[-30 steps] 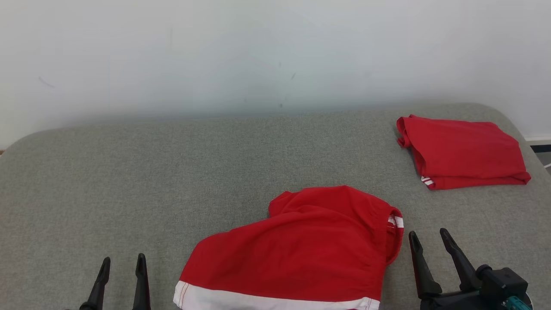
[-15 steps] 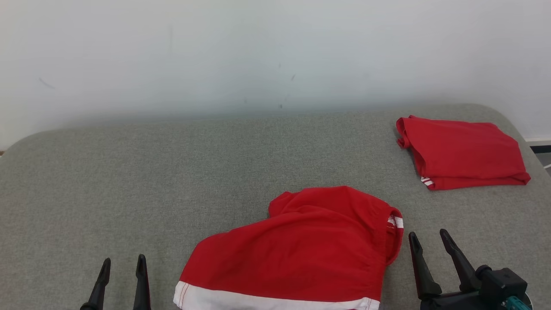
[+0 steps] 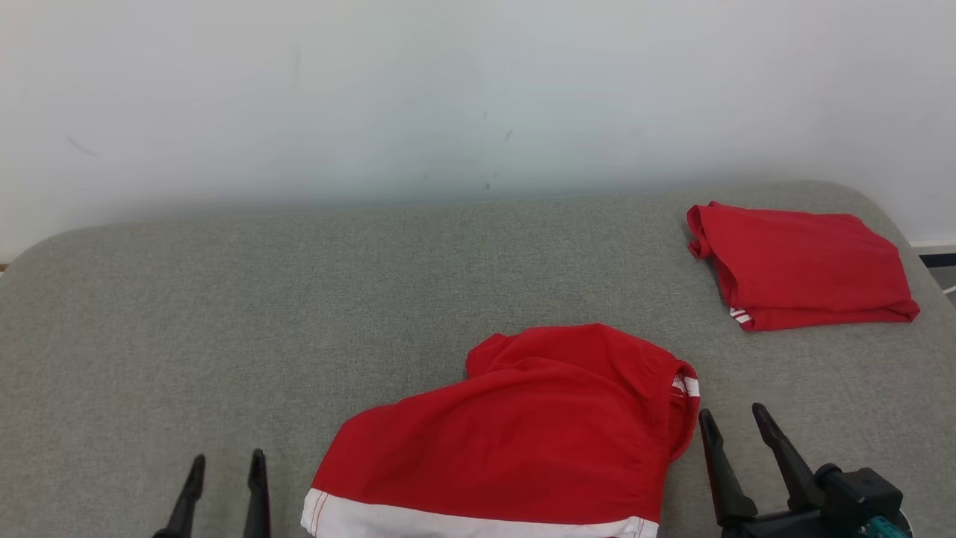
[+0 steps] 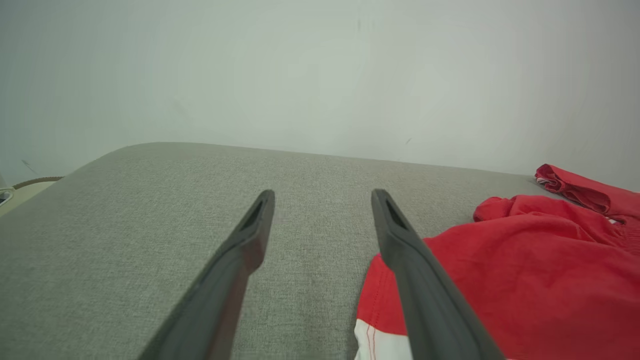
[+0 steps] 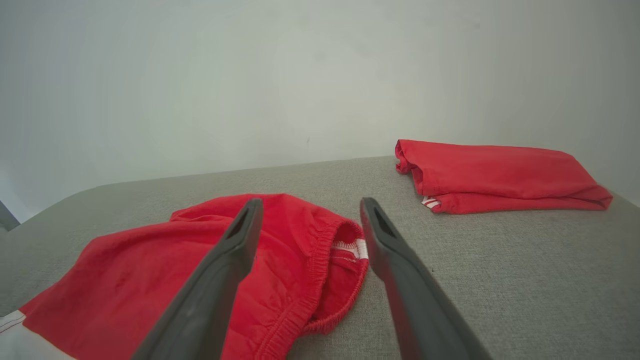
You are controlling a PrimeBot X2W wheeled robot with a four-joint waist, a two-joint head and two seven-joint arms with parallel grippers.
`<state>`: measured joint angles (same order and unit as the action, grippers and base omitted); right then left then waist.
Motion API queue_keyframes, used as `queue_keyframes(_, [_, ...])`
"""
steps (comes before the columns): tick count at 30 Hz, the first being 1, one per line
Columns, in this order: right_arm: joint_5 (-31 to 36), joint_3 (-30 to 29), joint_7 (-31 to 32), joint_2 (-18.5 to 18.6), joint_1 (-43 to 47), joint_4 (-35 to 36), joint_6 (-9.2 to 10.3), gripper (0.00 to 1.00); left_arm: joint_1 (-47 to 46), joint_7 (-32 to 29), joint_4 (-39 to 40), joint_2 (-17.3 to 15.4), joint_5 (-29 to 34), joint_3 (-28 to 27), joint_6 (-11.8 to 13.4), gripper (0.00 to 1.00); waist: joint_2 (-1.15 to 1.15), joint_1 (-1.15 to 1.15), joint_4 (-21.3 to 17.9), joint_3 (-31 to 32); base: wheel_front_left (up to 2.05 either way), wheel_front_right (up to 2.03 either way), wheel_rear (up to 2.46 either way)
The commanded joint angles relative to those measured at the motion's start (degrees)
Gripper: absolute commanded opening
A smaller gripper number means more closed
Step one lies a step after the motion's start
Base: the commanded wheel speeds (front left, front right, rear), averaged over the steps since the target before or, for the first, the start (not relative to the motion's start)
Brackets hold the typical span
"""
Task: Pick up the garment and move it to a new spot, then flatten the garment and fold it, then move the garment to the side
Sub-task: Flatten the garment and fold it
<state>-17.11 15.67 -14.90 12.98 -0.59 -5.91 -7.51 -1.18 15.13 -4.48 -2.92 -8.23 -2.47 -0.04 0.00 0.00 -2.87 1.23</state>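
Both jaws spread — garment (image 3: pixel 515 441) rumpled.

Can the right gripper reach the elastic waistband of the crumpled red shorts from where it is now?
Probably yes. The right gripper is open and sits beside the waistband of the crumpled red shorts, with nothing between them. The folded red garment lies farther back, out of the way.

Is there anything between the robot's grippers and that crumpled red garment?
Nothing visible. The left gripper and right gripper flank the crumpled garment, with grey cushion between; the folded red garment lies apart, far right.
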Motion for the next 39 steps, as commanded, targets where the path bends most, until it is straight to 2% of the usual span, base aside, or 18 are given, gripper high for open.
queue_keyframes(1, [-0.6,0.7,-0.3,0.4,-0.1,-0.2,0.05,1.0,1.0,0.1,-0.7,0.0,0.1,0.4,-0.6,1.0,0.0,0.0,0.0,0.1,0.0,0.0,0.0])
queue_keyframes(10, [-5.4,6.0,0.1,2.7,0.6,-0.9,0.05,1.0,1.9,0.1,-4.6,-0.1,1.0,3.5,-3.6,1.0,0.0,0.0,0.6,-0.1,0.0,0.0,0.0])
queue_keyframes(18, [-10.6,13.2,3.9,7.8,2.3,0.9,0.05,1.0,1.8,0.1,-7.9,-0.1,0.1,4.7,-5.0,1.0,0.0,0.0,0.5,-1.3,0.0,0.0,0.0])
queue_keyframes(24, [-13.3,18.0,7.7,11.3,3.1,1.4,0.05,1.0,1.5,0.1,-9.8,-1.3,-0.4,5.7,-6.2,1.0,0.0,0.0,-0.2,-3.0,0.0,0.0,0.0])
queue_keyframes(32, [-14.6,19.6,8.9,11.4,1.9,-1.4,0.05,1.0,-0.6,0.1,-13.4,-3.0,-2.1,8.1,-7.1,1.0,0.0,0.0,-0.5,-4.6,0.0,0.0,0.0])
queue_keyframes(39, [-14.6,22.0,7.7,9.8,-0.8,-5.1,0.05,1.0,-3.5,0.1,-17.2,-4.7,-3.3,10.0,-7.3,1.0,0.0,0.0,-0.2,-5.8,0.0,0.0,0.0])
